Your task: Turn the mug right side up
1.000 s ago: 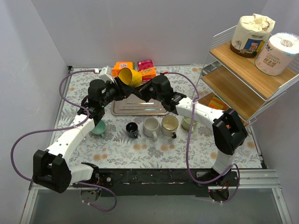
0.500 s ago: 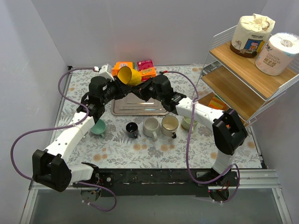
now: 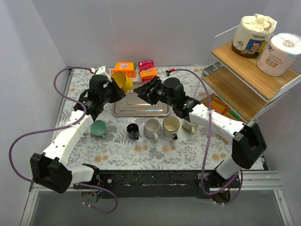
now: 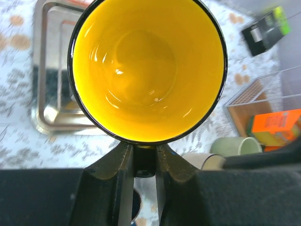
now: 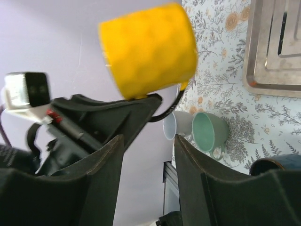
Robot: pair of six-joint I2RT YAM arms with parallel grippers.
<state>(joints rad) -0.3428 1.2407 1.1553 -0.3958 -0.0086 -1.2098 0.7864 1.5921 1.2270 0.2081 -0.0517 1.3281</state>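
Top external view: both arms reach over the far half of the table (image 3: 141, 153) and meet above the steel tray (image 3: 146, 109).
Yellow mug (image 3: 122, 81): I see it in the air, off the table, over the far-left corner of the tray. It is tilted, neither upright nor upside down, with its mouth turned so that I look into the yellow inside.
Left claw (image 3: 113, 85): clamped on the mug's dark handle. On my left wrist view the claw (image 4: 143, 157) pinches that handle just under the rim of the mug (image 4: 146, 70).
Right claw (image 3: 142, 91): parted and holding nothing, just right of the mug and apart from it, over the tray.
Right wrist view: beyond the spread claw (image 5: 149, 140) I see the mug's outer wall (image 5: 148, 49), resting only on the left claw.
Near side of tray: teal cup (image 3: 99, 127), black cup (image 3: 133, 130), white mug (image 3: 151, 128) and cream mug (image 3: 170, 125) sit in a row on the table.
Far edge: orange box (image 3: 124, 68) beside pink box (image 3: 147, 69).
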